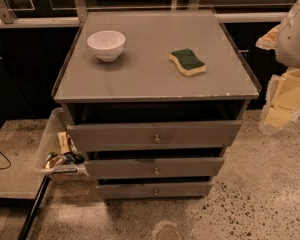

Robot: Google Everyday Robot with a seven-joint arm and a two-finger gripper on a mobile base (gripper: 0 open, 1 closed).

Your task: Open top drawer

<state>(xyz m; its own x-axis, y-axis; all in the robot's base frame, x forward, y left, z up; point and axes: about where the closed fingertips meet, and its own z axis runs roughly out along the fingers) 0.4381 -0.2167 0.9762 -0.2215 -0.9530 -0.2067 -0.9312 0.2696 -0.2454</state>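
Observation:
The top drawer (155, 133) is the widest grey front of the cabinet, with a small round metal knob (156, 139) at its middle. A dark gap shows between its upper edge and the cabinet top (150, 84); its inside is in shadow. My gripper (281, 104), pale yellow under the white arm (296, 34), hangs at the right edge of the view. It is beside the cabinet's right front corner, apart from the drawer and its knob, and holds nothing that I can see.
Two narrower drawers (155, 168) (154, 189) sit below. A white bowl (106, 45) and a green-and-yellow sponge (187, 62) lie on the cabinet top. A clear bin (49, 134) with packets stands at the cabinet's left. Speckled floor lies in front.

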